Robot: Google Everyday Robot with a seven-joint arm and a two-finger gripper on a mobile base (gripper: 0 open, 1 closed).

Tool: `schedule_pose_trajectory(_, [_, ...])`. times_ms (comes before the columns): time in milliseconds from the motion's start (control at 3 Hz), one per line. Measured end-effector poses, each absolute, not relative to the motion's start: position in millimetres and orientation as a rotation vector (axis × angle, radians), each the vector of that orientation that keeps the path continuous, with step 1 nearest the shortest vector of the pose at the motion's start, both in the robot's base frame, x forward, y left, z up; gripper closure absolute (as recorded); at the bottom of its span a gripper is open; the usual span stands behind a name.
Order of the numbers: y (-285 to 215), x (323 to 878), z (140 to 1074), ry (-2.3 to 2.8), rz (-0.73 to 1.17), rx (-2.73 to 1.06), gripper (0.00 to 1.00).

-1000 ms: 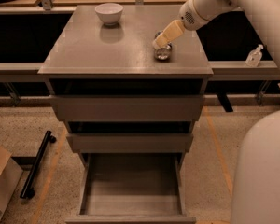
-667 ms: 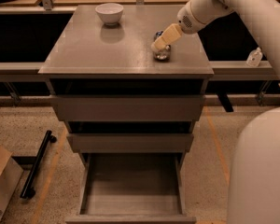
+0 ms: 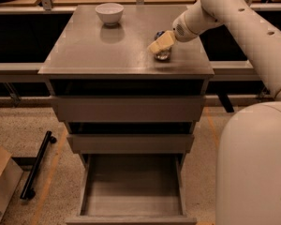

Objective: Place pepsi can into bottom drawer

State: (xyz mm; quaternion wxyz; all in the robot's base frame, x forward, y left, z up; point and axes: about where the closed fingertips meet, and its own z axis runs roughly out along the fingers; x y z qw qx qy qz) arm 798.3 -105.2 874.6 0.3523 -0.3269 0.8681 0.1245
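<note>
The pepsi can [image 3: 162,54] lies on its side on the right part of the grey cabinet top [image 3: 93,50], one silver end facing me, mostly hidden by my hand. My gripper [image 3: 160,44] reaches in from the right on the white arm, right over the can, its tan fingers [image 3: 158,44] around or against the can's upper side. The bottom drawer [image 3: 132,186] is pulled out far below, and its inside shows nothing in it.
A white bowl [image 3: 109,12] stands at the back left of the cabinet top. The two upper drawers [image 3: 129,108] are slightly ajar. My white base [image 3: 255,168] fills the lower right. A black bar [image 3: 36,165] and a cardboard box [image 3: 2,182] lie on the floor at left.
My gripper has stayed at the can; the arm has moved down and to the left, and the can has hardly moved.
</note>
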Motion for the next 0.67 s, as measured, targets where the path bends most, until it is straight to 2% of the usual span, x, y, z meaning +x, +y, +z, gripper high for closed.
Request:
schedule_pose_trajectory(333, [-97.6, 814.4, 859.8, 2.263, 0.35, -0.792, 0.0])
schedule_pose_trajectory(667, [-80.2, 826.5, 851.3, 2.262, 0.37, -0.794, 0.15])
